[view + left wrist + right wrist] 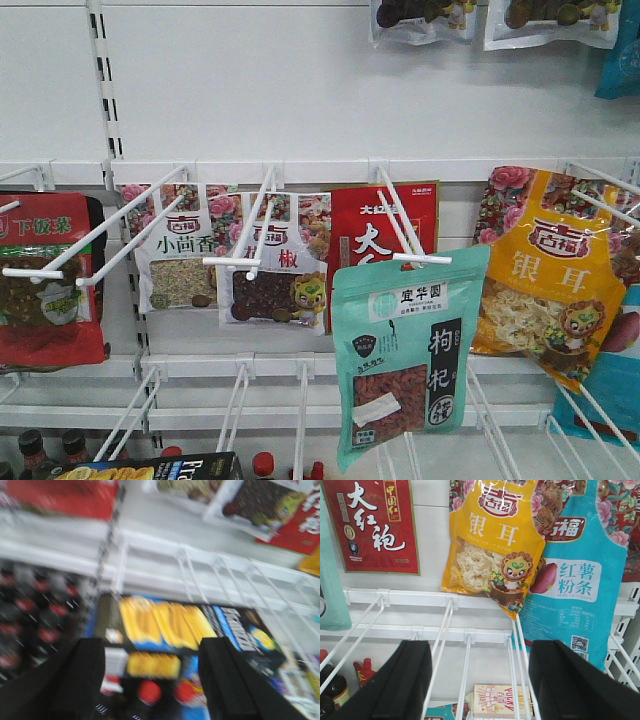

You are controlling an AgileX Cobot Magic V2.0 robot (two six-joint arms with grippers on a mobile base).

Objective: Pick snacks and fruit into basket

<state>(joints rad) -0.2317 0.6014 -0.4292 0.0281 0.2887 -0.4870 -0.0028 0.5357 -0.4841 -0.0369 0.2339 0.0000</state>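
Note:
Snacks hang as glossy pouches on white pegs. In the front view a teal pouch [405,355] with a window of red berries hangs foremost, with a yellow pouch [545,270] to its right and a red pouch [375,235] behind it. My right gripper [482,682] is open and holds nothing, below the yellow pouch [490,545] and right of the red pouch [372,525]. In the blurred left wrist view my left gripper [152,680] is open and holds nothing, above a dark box [185,630] printed with yellow sticks. Fruit and basket are out of view.
White wire pegs [255,235] jut out from the shelf wall toward me. A blue pouch [580,580] hangs at the right. Red-capped dark bottles [30,615] stand lower left. A small cream box [495,700] lies below the pegs [465,670].

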